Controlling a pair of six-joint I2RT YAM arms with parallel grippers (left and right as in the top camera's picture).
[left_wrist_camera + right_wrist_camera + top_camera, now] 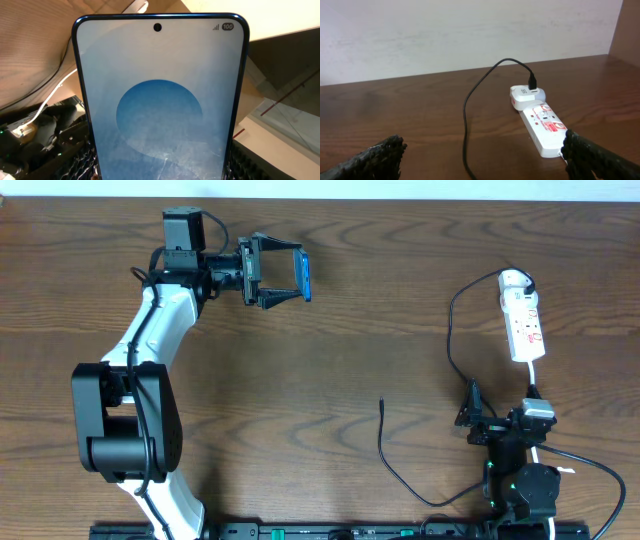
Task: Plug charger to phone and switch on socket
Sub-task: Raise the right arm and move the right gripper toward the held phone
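Note:
My left gripper [272, 277] is shut on the phone [303, 276] and holds it on edge above the far left of the table. In the left wrist view the phone [160, 95] stands in the middle of the frame, its blue-and-white screen facing the camera, with the black fingers [80, 160] pressed to both long edges. The white socket strip [524, 325] lies at the far right. The charger's black cable [450, 340] runs from a white adapter [526, 96] on the socket [546, 127] to a free connector tip [382, 402]. My right gripper [482, 152] stands open, empty, above the table, the cable [465, 125] below its fingers.
The strip's white cord [590, 465] trails past the right arm's base [525, 480]. The left arm's black-and-white body [130, 410] stands over the near-left of the table. A pale wall [470, 35] rises behind the table's far edge.

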